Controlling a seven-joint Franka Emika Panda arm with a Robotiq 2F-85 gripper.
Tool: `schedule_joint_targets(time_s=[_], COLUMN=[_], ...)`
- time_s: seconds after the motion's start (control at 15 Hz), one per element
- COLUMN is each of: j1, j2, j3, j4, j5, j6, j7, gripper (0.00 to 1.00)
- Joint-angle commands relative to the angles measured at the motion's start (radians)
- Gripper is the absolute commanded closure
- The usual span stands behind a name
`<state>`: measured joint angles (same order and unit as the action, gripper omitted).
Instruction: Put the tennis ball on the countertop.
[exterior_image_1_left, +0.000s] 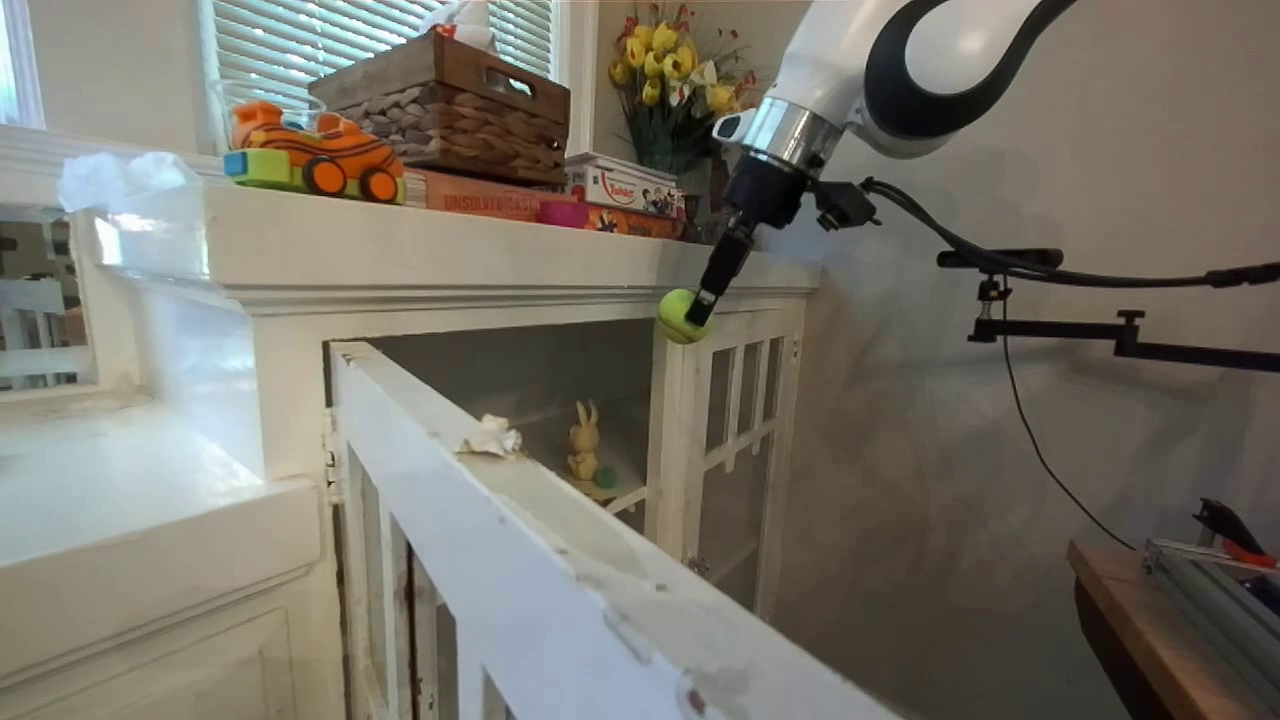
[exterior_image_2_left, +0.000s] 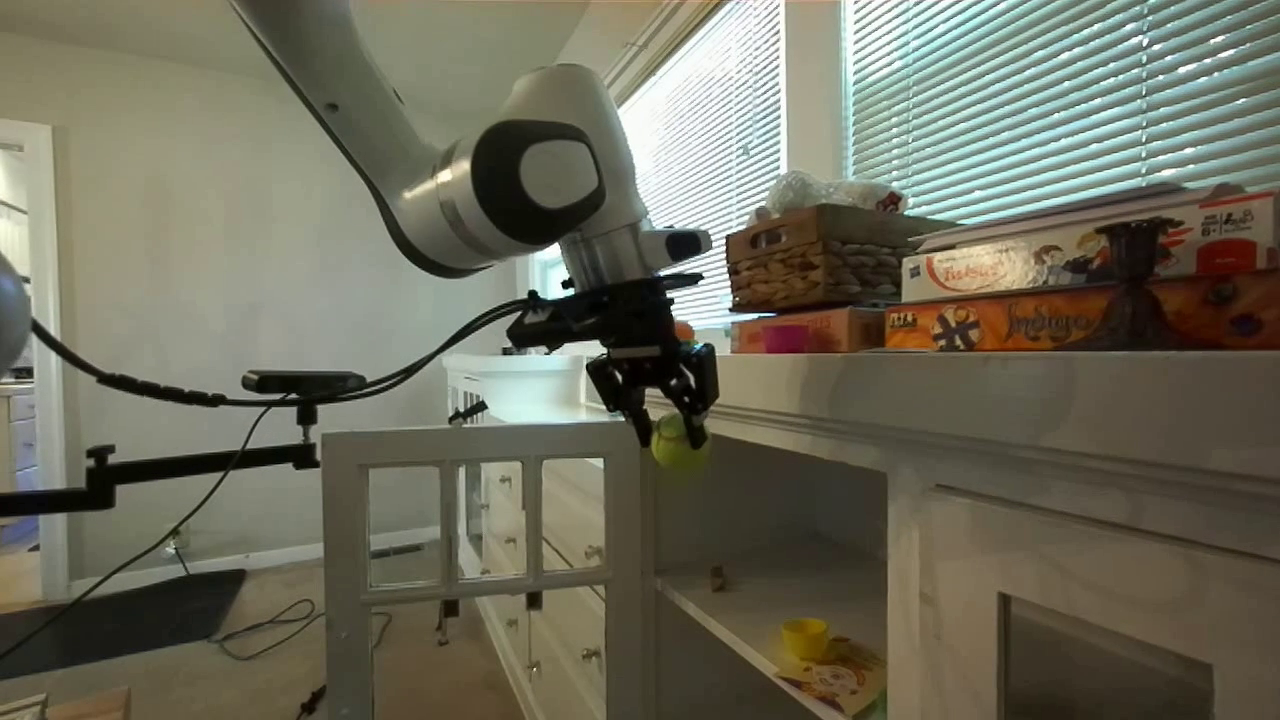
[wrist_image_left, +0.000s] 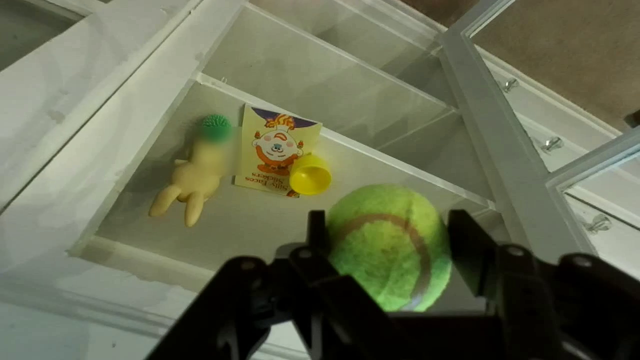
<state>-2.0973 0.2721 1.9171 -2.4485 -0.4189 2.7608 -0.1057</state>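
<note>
My claw (exterior_image_2_left: 670, 436) pinching tennis ball (exterior_image_1_left: 679, 318) in front of cabinet (exterior_image_1_left: 450, 245), seemingly below its top. Grasp done; lift, place, release remain.

Ball (wrist_image_left: 390, 250) fuzzy, matt felt; countertop (exterior_image_1_left: 450, 238) smooth, painted; door (exterior_image_1_left: 560, 550) chipped paint; basket (exterior_image_1_left: 490, 130) wood and rough weave; toy (exterior_image_1_left: 300, 150) smooth plastic; arm collar (exterior_image_1_left: 796, 134) shiny metal.

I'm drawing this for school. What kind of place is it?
Probably a room in someone's home, maybe a living room: board game boxes and an orange toy with wheels sit on the white countertop, with window blinds behind.
</note>
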Motion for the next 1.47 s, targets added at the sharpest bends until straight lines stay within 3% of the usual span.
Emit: schedule_joint_targets(time_s=[0.0,0.47,1.07,1.4], j1=[-0.100,-0.147,-0.158,-0.138], j2=[0.085,0.175,0.170,0.138], j3=[0.106,0.154,0.210,0.207], j4=[0.000,0.017,0.071,0.130], j5=[-0.044,-0.151,-0.171,-0.154], j6=[-0.092,-0.095,-0.070,-0.037], j7=[0.024,0.107,0.150,0.178], gripper=[0.63,0.63,0.63,0.63])
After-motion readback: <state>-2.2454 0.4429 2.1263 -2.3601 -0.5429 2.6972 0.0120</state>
